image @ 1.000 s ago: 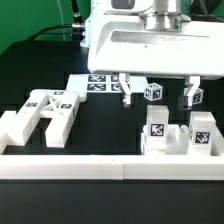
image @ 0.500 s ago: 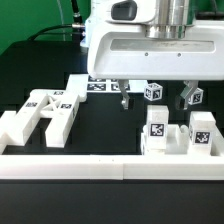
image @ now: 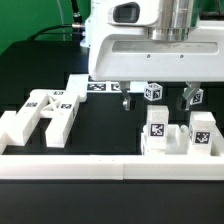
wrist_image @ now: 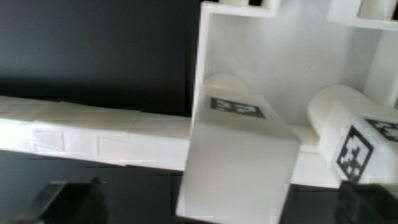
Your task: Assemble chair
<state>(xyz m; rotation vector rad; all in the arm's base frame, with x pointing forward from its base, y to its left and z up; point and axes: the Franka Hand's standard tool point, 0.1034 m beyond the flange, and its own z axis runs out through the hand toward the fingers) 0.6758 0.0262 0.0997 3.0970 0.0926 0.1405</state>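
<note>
Change since earlier: the wrist above the gripper (image: 156,100) has turned, and a round lens on the hand body shows more fully. The fingertips hang at about the same spot, and every loose part lies as it did.
Gripper state: jaws spread wide, nothing between them, touching no part.
Nearest: a long white border rail (image: 110,166) runs along the front of the black table (image: 105,125).
Behind the rail, exterior view's left: an H-shaped chair part (image: 20,125) lies flat with three tags on top.
Behind the rail, exterior view's right: two upright tagged blocks (image: 156,132) stand side by side, just beside the rail.
Middle: the gripper hovers above and behind those blocks.
Farther: a small tagged cube (image: 153,92) shows between the fingers. A second cube (image: 198,97) sits beside the finger on the exterior view's right.
Farthest: the marker board (image: 100,84) lies flat.
Exterior view only: the whole layout, including the H-shaped chair part and the cubes.
Wrist view only: a close look at an upright white block (wrist_image: 240,150) bearing a tag, a second tagged piece (wrist_image: 356,140) just beside it, and a long white bar (wrist_image: 89,125) crossing behind. The dark fingertips (wrist_image: 71,200) are blurred. I cannot tell which parts from the exterior view these are.
</note>
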